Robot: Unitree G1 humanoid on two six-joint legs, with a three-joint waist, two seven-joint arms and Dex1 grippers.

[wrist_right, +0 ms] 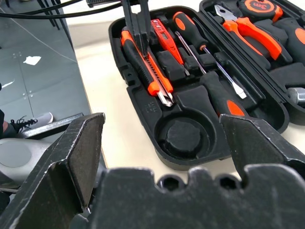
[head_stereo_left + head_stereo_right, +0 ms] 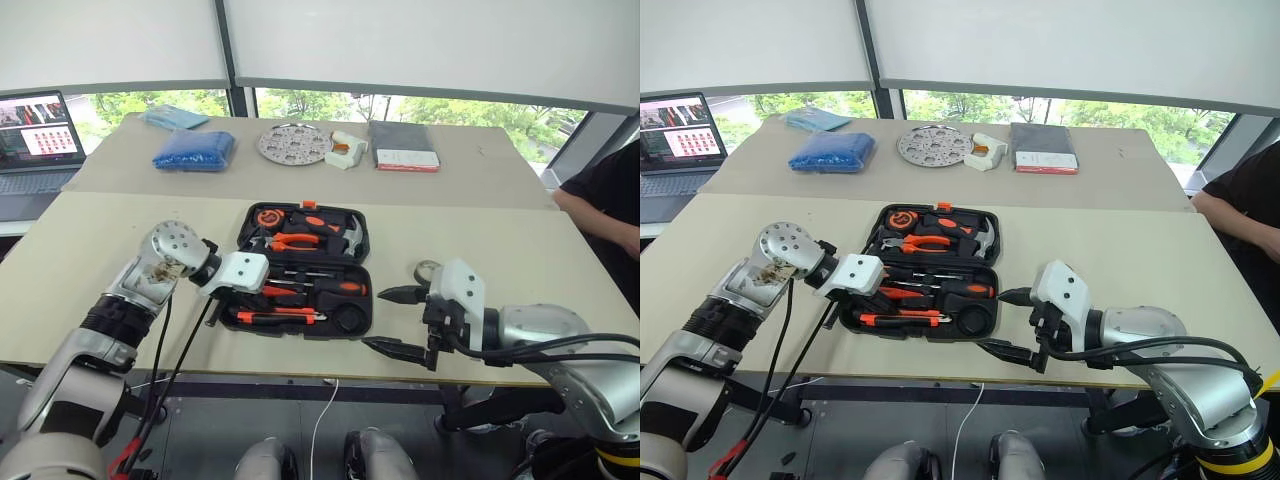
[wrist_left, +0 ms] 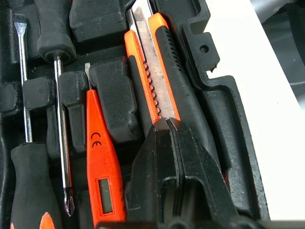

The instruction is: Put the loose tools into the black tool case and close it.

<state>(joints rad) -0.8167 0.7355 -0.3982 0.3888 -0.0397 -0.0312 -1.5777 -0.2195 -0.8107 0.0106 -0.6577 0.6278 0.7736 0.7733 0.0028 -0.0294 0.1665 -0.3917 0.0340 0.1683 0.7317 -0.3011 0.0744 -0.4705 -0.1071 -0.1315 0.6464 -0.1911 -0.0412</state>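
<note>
Black tool case lies open near the front edge of the near table, lid half away from the robot, tray half toward it.

Left gripper is down over the left end of the tray's front row, fingers pressed together with no gap between them. Tips rest on the orange-and-black utility knife, about midway along it; touching, not gripping.

Knife lies flat in its moulded slot, long axis running left-right along the tray's front wall, bare blade tip toward the round well. Round well holds nothing; the small tape roll sits on the table right of the case, just behind the right gripper.

Next row back: small orange tester, then two screwdrivers, all parallel to the knife, seated in their slots.

Right gripper hangs off the case's right front corner, apart from it, fingers spread wide, holding nothing.

Bare tabletop on both sides of the case; only a narrow strip between the tray and the table's front edge. Hammer, pliers and tape measure fill the lid half.
</note>
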